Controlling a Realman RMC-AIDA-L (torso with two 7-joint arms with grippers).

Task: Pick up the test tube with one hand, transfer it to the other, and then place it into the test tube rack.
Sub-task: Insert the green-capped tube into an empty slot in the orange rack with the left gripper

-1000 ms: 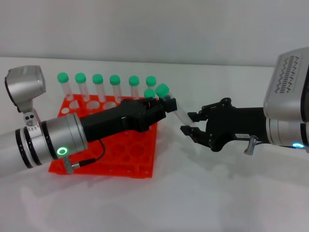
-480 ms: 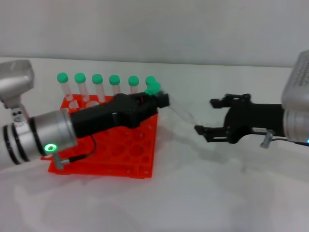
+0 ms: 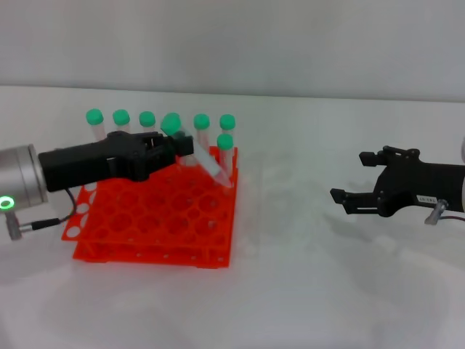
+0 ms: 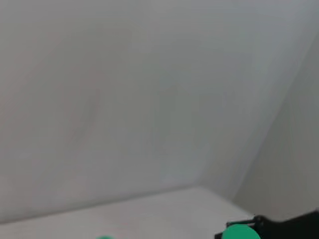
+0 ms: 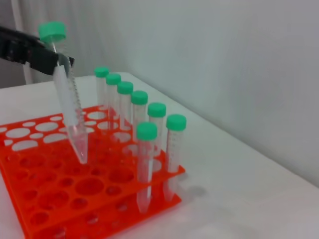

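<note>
The left gripper (image 3: 168, 149), on the green-ringed arm, was clamped just under the green cap of the test tube (image 3: 202, 156), holding it tilted above the orange-red test tube rack (image 3: 156, 218), its pointed tip low over the holes near the rack's right side. Seven other capped tubes (image 5: 148, 159) stood along the rack's far edge and corner. The right gripper (image 3: 357, 182) hung well apart over the white table (image 3: 290, 291), fingers spread and empty.

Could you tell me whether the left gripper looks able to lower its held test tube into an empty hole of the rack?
Probably yes: the left gripper holds the test tube tilted above open holes of the test tube rack.
</note>
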